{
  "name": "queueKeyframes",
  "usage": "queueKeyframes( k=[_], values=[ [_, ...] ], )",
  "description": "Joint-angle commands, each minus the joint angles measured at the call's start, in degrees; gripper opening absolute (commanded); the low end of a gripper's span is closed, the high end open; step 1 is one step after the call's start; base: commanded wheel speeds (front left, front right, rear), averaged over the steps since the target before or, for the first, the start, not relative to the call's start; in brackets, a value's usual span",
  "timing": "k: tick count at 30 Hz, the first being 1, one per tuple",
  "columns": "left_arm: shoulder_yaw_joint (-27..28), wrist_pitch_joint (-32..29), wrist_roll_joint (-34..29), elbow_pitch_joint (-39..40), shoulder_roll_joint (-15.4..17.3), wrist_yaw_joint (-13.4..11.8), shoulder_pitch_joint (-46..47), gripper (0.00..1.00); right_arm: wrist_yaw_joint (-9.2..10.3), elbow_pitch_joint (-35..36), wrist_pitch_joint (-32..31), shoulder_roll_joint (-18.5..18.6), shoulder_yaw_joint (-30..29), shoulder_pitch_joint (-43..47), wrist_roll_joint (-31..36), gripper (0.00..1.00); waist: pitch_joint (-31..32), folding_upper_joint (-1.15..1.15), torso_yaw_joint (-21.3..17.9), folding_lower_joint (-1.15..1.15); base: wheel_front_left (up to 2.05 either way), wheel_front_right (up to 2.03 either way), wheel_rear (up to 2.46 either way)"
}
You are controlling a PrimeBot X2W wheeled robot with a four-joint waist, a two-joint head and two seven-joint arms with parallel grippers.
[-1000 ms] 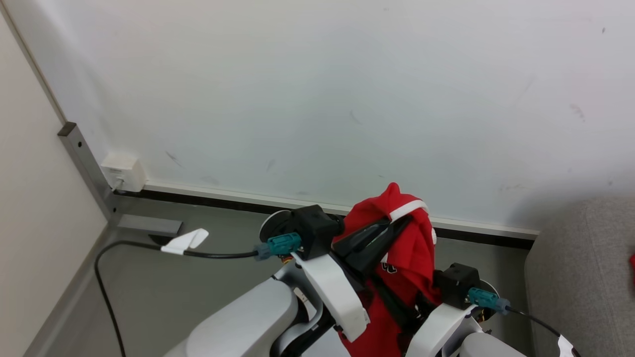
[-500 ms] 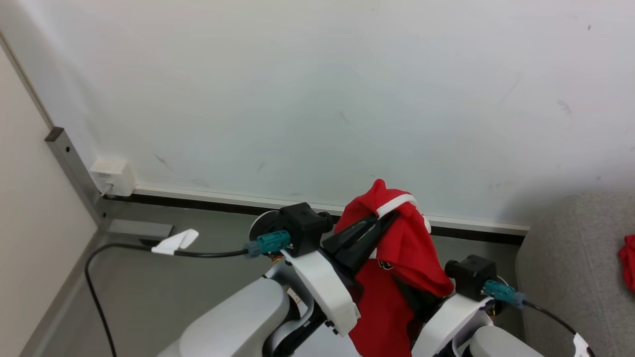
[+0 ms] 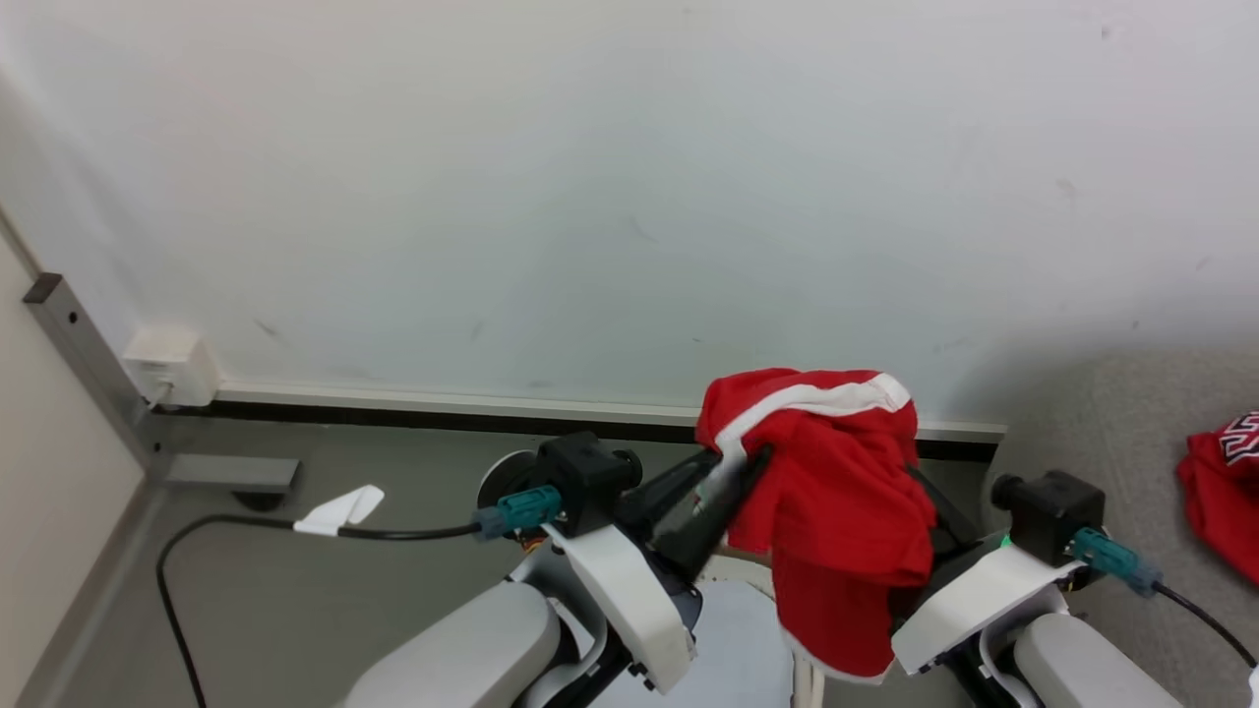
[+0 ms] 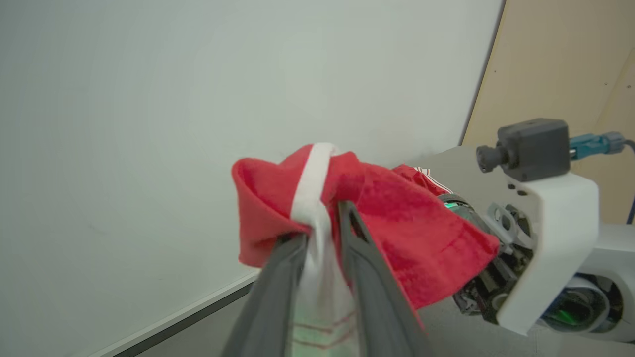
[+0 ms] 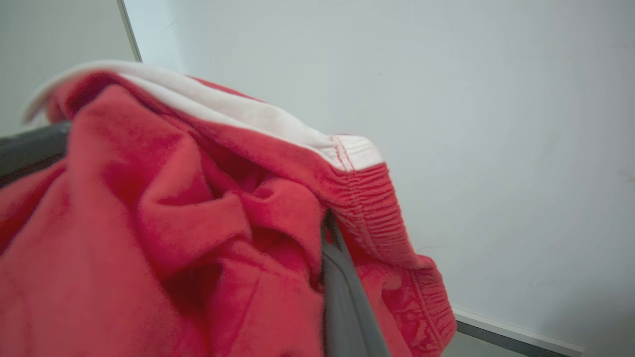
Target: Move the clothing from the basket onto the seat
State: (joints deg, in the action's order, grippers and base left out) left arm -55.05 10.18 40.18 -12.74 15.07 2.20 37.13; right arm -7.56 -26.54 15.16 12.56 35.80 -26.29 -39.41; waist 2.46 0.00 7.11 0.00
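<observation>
A red garment (image 3: 836, 492) with a white stripe hangs in the air between my two grippers, in front of the wall. My left gripper (image 3: 733, 457) is opening at its white stripe (image 4: 317, 188), which lies between the two dark fingers. The cloth drapes over my right gripper (image 5: 321, 223); one finger (image 5: 342, 302) shows, with fabric bunched against it. A second red garment (image 3: 1220, 482) with block letters lies on the light-grey seat (image 3: 1102, 413) at the right. The basket is partly in view at the bottom.
A pale wall (image 3: 629, 197) with a dark skirting stands close ahead. A black cable (image 3: 256, 526) with a white tag runs across the grey floor at the left. A white socket box (image 3: 172, 364) and a metal post (image 3: 89, 354) mark the left corner.
The camera has swung right, bringing more of the seat and the lettered garment into view. My grippers have moved apart, and the held garment is now spread wider between them.
</observation>
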Motion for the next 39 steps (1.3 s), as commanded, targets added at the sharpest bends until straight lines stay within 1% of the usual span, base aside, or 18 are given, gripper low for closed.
queueKeyframes(
  k=[1,8,16,20,21,22,29,33,39],
  values=[
    [-0.2,0.1,0.2,0.2,0.2,-0.2,-0.9,1.00,0.14,0.8,0.0,0.6,-1.4,1.0,0.8,0.00,-0.2,0.00,-1.1,0.00,0.00,0.00,0.00],
    [-0.5,0.6,0.3,0.9,0.7,-0.4,-1.7,1.00,0.14,3.1,0.0,1.8,-6.3,2.2,3.5,0.00,-0.8,0.00,-5.2,0.00,0.00,0.00,0.00],
    [0.1,1.7,0.1,0.8,1.5,-1.1,-2.5,1.00,0.14,5.7,0.0,3.3,-10.6,3.7,5.5,0.00,-1.8,0.00,-11.8,0.00,0.00,0.00,0.00],
    [0.3,3.2,-1.3,0.4,2.0,-1.2,-2.7,1.00,0.14,6.9,0.0,3.8,-12.2,4.7,6.3,0.00,-2.5,0.00,-15.5,0.00,0.00,0.00,0.00],
    [0.3,3.2,-1.3,0.4,2.0,-1.2,-2.7,1.00,0.14,6.9,0.0,3.8,-12.2,4.7,6.3,0.00,-2.5,0.00,-15.5,0.00,0.00,0.00,0.00],
    [0.3,3.4,-1.6,0.4,2.1,-1.2,-2.8,1.00,0.14,7.4,0.0,4.0,-12.8,5.1,6.5,0.00,-2.7,0.00,-16.5,0.00,0.00,0.00,0.00],
    [0.7,4.5,-3.3,0.3,2.5,-1.2,-3.1,1.00,0.15,11.0,0.0,4.2,-15.9,7.5,6.1,0.00,-4.5,0.00,-23.1,0.00,0.00,0.00,0.00],
    [1.0,4.7,-4.6,0.8,2.7,-0.8,-3.2,1.00,0.15,13.7,0.0,4.0,-17.7,8.8,6.8,0.00,-6.0,0.00,-26.7,0.00,0.00,0.00,0.00],
    [1.1,4.9,-6.4,1.0,2.8,0.0,-3.8,1.00,0.15,16.7,0.0,3.1,-19.9,10.6,8.1,0.00,-7.4,0.00,-30.9,0.00,0.00,0.00,0.00]
  ],
)
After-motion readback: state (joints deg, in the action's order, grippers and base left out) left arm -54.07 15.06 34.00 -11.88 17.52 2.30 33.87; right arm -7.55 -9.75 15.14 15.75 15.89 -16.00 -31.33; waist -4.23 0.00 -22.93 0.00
